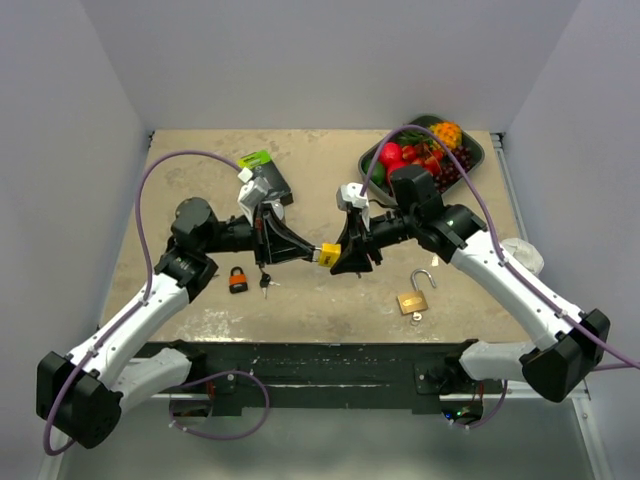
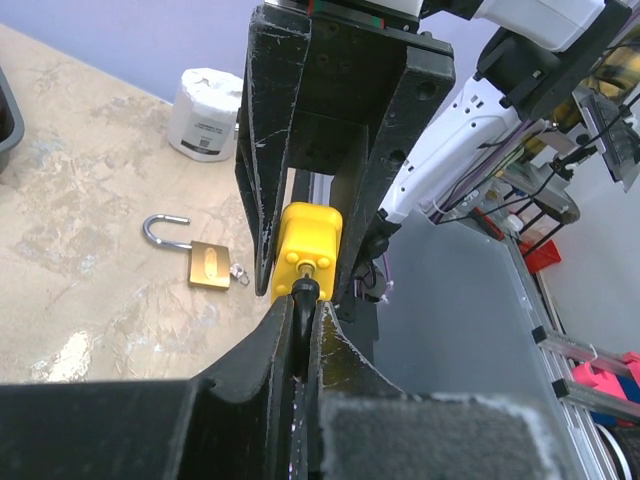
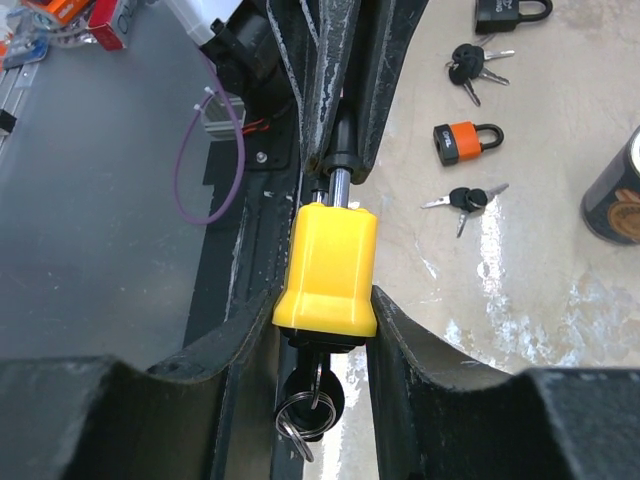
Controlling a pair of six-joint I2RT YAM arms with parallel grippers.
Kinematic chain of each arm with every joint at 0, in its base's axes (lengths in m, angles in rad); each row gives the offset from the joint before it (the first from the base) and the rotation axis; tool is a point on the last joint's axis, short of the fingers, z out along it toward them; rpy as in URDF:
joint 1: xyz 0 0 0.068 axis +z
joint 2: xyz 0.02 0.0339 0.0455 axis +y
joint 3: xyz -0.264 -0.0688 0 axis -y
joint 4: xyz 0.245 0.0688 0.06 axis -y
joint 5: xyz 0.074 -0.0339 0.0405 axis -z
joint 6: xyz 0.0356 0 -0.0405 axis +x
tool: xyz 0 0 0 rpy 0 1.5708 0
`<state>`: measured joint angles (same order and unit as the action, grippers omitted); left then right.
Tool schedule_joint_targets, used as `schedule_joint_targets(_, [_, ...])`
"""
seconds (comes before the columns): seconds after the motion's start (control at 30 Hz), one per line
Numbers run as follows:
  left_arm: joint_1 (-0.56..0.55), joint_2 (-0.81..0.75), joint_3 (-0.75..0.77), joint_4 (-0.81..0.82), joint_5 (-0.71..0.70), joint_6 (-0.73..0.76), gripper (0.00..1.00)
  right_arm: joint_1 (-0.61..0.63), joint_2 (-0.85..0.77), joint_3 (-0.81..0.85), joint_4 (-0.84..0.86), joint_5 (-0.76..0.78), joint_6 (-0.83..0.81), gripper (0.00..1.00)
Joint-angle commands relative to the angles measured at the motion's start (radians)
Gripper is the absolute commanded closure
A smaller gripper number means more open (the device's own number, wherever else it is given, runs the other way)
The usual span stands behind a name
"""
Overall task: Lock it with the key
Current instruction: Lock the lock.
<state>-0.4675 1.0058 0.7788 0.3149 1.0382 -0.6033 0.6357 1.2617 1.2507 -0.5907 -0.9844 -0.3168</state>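
A yellow padlock [image 1: 330, 253] hangs in the air between my two grippers above the table's middle. My right gripper [image 1: 343, 254] is shut on its yellow body [image 3: 328, 260] from both sides. A black-headed key [image 3: 320, 392] with a ring sits in the keyhole at the body's near end. My left gripper [image 1: 317, 251] is shut on the padlock's black-sleeved shackle [image 2: 301, 300], which comes out of the yellow body [image 2: 308, 250]. In the right wrist view the left fingers [image 3: 330, 90] close over the shackle's steel leg [image 3: 338, 185].
An open brass padlock [image 1: 413, 300] with a key lies front right. An orange padlock [image 1: 238, 280] and keys [image 1: 265, 281] lie front left. A black padlock [image 3: 512, 12], more keys [image 3: 470, 62] and a dark can [image 3: 615, 195] lie nearby. A fruit tray [image 1: 470, 150] stands back right, a tissue roll [image 2: 205, 113] at the right edge.
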Motion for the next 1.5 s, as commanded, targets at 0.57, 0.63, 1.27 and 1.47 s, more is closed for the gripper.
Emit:
schedule_joint_targets(0.57, [-0.161, 0.039, -0.116, 0.254, -0.086, -0.128, 1.00, 0.051, 0.062, 0.044, 0.249, -0.152, 0.080, 1.00])
schedule_joint_targets(0.63, [-0.161, 0.042, -0.121, 0.253, -0.089, -0.131, 1.00, 0.051, 0.056, 0.046, 0.261, -0.145, 0.084, 1.00])
schedule_joint_targets(1.27, [-0.221, 0.060, -0.214, 0.423, -0.107, -0.276, 1.00, 0.053, 0.084, 0.027, 0.508, -0.131, 0.231, 1.00])
schedule_joint_targets(1.47, [-0.212, 0.044, -0.188, 0.314, -0.098, -0.202, 1.00, 0.053, 0.093, 0.070, 0.372, -0.132, 0.115, 1.00])
